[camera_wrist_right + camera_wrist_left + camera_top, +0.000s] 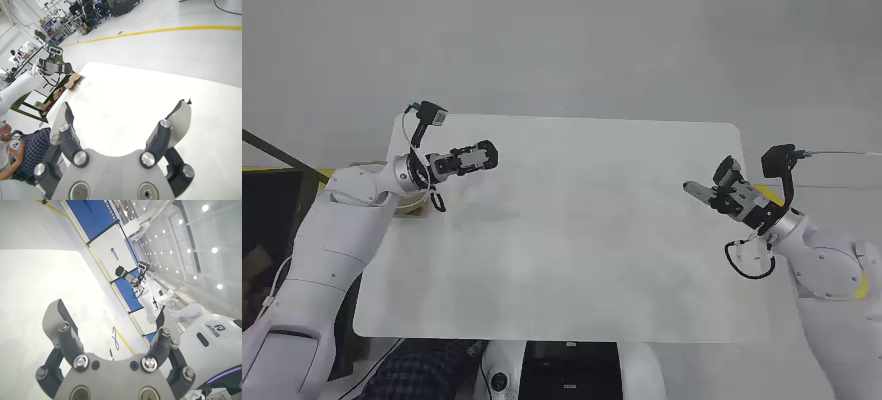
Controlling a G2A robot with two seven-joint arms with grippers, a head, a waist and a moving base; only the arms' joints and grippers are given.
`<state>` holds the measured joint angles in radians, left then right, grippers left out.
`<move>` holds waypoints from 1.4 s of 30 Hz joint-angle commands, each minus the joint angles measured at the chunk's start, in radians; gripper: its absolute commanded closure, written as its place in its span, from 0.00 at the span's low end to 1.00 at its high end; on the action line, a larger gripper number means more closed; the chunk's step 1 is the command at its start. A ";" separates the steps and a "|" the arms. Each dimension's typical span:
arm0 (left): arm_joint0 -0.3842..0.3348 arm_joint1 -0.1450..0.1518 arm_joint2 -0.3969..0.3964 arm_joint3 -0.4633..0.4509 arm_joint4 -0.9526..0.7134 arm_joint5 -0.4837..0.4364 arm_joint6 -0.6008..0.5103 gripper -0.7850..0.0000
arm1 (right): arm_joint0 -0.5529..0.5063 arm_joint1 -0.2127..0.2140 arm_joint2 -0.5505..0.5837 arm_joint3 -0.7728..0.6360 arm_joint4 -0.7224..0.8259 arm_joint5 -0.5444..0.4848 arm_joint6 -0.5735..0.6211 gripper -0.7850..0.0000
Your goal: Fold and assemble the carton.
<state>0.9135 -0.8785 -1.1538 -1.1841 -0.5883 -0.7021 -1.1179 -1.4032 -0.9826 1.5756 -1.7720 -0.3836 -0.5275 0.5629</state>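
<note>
Overhead, one white table [572, 260] carries two grippers above opposite ends. The left gripper [111, 306] and the right gripper [124, 103] both have their fingers spread wide and grip nothing. One brown carton [74, 81] lies at the table's corner, beneath the left arm.

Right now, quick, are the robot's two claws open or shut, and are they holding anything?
Left grey metal gripper with black pads: open, holding nothing.
Right grey metal gripper with black pads: open, holding nothing.
</note>
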 commanded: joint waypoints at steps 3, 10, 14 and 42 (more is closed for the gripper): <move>0.000 0.000 0.000 0.000 0.000 0.000 0.000 0.00 | 0.000 0.000 0.000 0.000 0.000 0.000 0.000 0.00; 0.029 0.003 -0.028 -0.006 0.001 0.026 0.059 0.00 | 0.000 0.000 0.000 0.000 0.000 0.000 0.000 0.00; 0.071 0.012 -0.081 -0.002 -0.029 0.021 0.093 0.00 | 0.000 0.000 0.000 0.000 0.000 0.000 0.000 0.00; 0.476 0.056 -0.474 0.036 -0.090 -0.034 0.433 0.00 | 0.000 0.000 0.000 0.000 0.000 0.000 0.000 0.00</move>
<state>1.3898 -0.8221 -1.6278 -1.1486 -0.6782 -0.7359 -0.6846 -1.4032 -0.9826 1.5756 -1.7720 -0.3836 -0.5275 0.5629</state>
